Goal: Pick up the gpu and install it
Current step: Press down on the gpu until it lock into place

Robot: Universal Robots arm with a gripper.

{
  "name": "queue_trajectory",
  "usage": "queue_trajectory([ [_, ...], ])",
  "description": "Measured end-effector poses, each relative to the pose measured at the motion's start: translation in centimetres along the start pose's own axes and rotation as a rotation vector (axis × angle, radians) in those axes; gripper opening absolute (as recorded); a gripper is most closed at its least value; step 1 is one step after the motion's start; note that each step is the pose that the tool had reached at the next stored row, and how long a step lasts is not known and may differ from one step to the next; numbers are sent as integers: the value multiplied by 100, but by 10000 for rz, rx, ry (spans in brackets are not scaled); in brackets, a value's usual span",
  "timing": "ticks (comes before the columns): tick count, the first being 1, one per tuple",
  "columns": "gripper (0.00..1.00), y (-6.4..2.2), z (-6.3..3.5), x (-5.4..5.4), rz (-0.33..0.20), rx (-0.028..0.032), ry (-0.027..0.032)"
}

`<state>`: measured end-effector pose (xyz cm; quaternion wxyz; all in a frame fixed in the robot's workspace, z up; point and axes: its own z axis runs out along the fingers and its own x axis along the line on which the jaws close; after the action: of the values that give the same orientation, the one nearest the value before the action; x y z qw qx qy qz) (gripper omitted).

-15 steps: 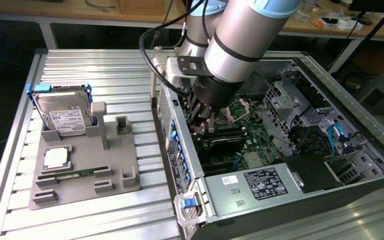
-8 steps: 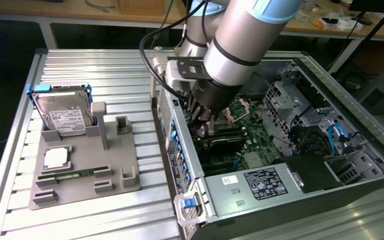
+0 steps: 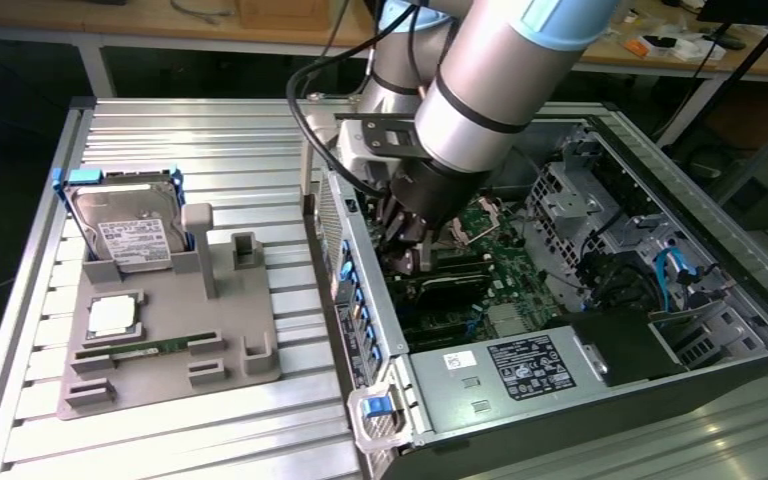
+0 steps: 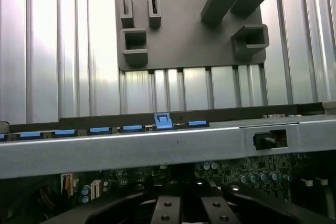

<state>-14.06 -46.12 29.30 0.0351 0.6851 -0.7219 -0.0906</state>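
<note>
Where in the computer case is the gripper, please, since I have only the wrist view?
Observer: The gripper is deep inside the open computer case, over the motherboard, close to the wall facing the grey fixture.
Operator: Is anything under it?
Observer: A dark card, seemingly the gpu, stands on the board just beneath the shut gripper; I cannot tell whether it is gripped.
Operator: What sits on the fixture?
Observer: A hard drive stands upright at the end farther from the exterior camera, and a green memory stick lies in a slot.
</note>
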Motion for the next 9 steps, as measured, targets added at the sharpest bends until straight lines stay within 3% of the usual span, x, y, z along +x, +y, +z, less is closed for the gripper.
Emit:
queue_trajectory([
  [9,11,-74,-21,14,62,-741,36],
])
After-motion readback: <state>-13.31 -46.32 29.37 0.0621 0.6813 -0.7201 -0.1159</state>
